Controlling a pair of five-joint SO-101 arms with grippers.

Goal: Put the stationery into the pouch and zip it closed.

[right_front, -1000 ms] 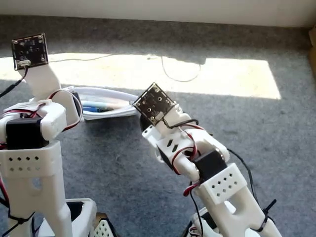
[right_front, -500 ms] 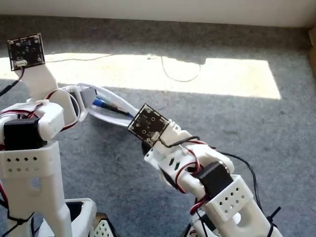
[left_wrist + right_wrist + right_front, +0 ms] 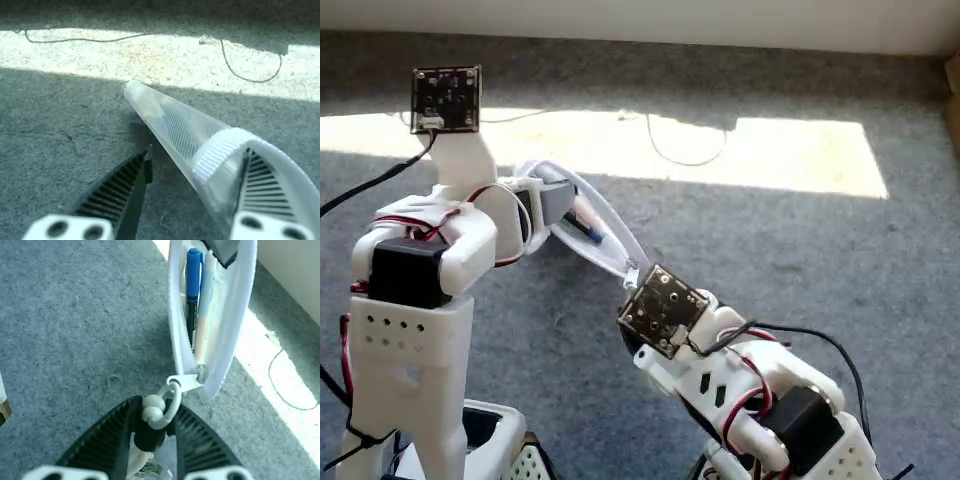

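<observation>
- A clear pouch with white edge tape is stretched between two white robot arms and appears lifted off the grey carpet. Its long axis runs diagonally from the left claw to the right claw.
- The right claw is pinched narrow on the beaded zip pull. The slider sits just beyond its tips, at the pouch end nearest this arm.
- Past the slider the two white tapes spread apart, and the pouch extends straight away from the right claw. A blue pen and a pale pen lie lengthwise inside, so the stationery is in.
- The left claw stands wide. One dark finger is free, with carpet showing between it and the pouch. The pouch's white tape curves over the other finger; I cannot tell whether it is hooked there or only resting.
- Judgement: the zipping step is in hand, and the mouth looks open along most of its length. The slider lies at the right claw's end. Closing would therefore seem to need it run along the long axis toward the left claw, with the far end anchored.
- Risk, also a judgement: with the left claw wide, the pouch may simply follow the pull instead of letting the slider travel.
</observation>
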